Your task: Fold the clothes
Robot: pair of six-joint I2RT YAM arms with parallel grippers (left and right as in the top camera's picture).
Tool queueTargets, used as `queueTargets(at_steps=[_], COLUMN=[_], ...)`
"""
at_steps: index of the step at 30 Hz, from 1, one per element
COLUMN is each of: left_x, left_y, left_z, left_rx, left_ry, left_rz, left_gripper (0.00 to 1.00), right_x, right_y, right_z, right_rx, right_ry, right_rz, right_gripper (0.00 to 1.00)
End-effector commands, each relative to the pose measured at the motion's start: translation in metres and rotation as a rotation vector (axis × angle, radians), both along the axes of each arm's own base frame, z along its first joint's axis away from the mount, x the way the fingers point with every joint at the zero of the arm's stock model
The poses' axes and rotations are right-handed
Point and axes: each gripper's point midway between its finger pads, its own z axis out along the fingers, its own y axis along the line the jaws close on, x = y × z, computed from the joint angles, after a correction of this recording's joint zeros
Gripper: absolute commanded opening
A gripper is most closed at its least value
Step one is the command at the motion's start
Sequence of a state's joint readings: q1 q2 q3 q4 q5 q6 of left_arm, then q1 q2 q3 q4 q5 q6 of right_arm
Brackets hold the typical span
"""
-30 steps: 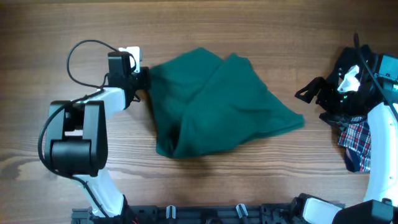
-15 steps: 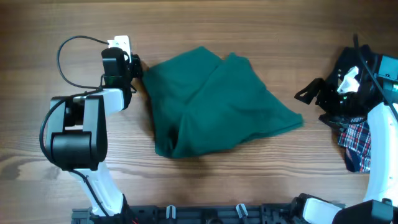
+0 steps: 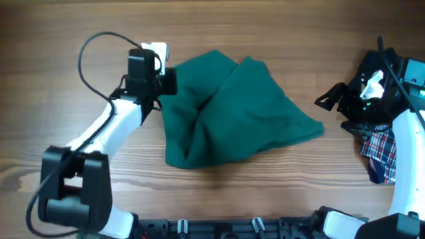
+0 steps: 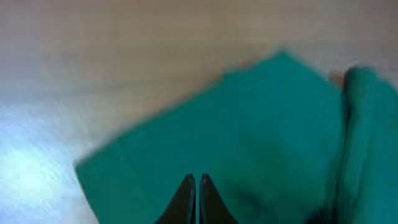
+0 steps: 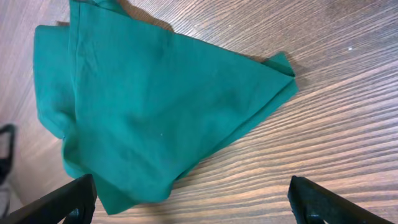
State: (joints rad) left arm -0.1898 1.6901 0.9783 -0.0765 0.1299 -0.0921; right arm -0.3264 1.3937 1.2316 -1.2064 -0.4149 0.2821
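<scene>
The dark green garment (image 3: 232, 113) lies crumpled in the middle of the wooden table, and it also fills the left wrist view (image 4: 249, 130) and shows in the right wrist view (image 5: 149, 106). My left gripper (image 3: 169, 81) is at the garment's upper left corner, over the cloth. Its fingers (image 4: 196, 179) are pressed together, holding nothing. My right gripper (image 3: 330, 98) is open and empty, apart from the garment's right corner. Its two fingertips are spread wide over bare wood (image 5: 193, 202).
A red-white-blue plaid cloth (image 3: 380, 151) lies at the right edge, partly under my right arm. A dark bundle (image 3: 378, 63) sits behind that arm. Bare wood surrounds the garment.
My left gripper pulled left off the garment's corner, then swung right and now sits over its upper left part. The garment's upper left edge stayed in place. The right arm has not moved.
</scene>
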Motion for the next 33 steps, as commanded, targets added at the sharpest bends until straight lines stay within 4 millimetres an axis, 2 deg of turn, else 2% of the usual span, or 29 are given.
queueTargets(at_steps=[1, 7, 11, 14, 17, 20, 22, 26, 27, 29, 33], left_x=[-0.01, -0.015, -0.012, -0.01, -0.015, -0.016, -0.011, 0.002, 0.008, 0.018, 0.033], left_y=[-0.001, 0.001, 0.006, 0.018, 0.033, 0.053, 0.068, 0.111, 0.13, 0.153, 0.182], left_z=[-0.047, -0.084, -0.099, -0.117, -0.143, -0.166, -0.175, -0.174, -0.17, -0.163, -0.147], left_rx=[-0.02, -0.004, 0.01, 0.038, 0.044, 0.045, 0.038, 0.066, 0.083, 0.099, 0.084], left_ry=[0.135, 0.208, 0.217, 0.232, 0.287, 0.317, 0.309, 0.251, 0.217, 0.161, 0.064], left_rz=[0.028, 0.03, 0.047, 0.084, 0.117, 0.16, 0.196, 0.306, 0.348, 0.369, 0.422], left_gripper=[0.04, 0.04, 0.04, 0.04, 0.04, 0.04, 0.04, 0.04, 0.04, 0.04, 0.04], right_x=[0.002, 0.001, 0.001, 0.001, 0.001, 0.001, 0.001, 0.001, 0.001, 0.001, 0.001], right_y=[-0.002, -0.001, -0.001, -0.001, -0.001, -0.001, -0.001, -0.001, -0.001, -0.001, -0.001], right_z=[0.004, 0.004, 0.004, 0.004, 0.004, 0.004, 0.004, 0.004, 0.004, 0.004, 0.004], right_rx=[-0.009, -0.008, -0.008, -0.008, -0.009, -0.009, -0.009, -0.009, -0.008, -0.008, -0.007], right_ry=[-0.019, -0.014, -0.014, -0.014, -0.015, -0.016, -0.015, -0.015, -0.015, -0.015, -0.014], right_rz=[0.013, 0.014, 0.014, 0.014, 0.014, 0.014, 0.014, 0.014, 0.014, 0.013, 0.012], right_gripper=[1.0, 1.0, 1.0, 1.0, 1.0, 1.0, 1.0, 1.0, 1.0, 1.0, 1.0])
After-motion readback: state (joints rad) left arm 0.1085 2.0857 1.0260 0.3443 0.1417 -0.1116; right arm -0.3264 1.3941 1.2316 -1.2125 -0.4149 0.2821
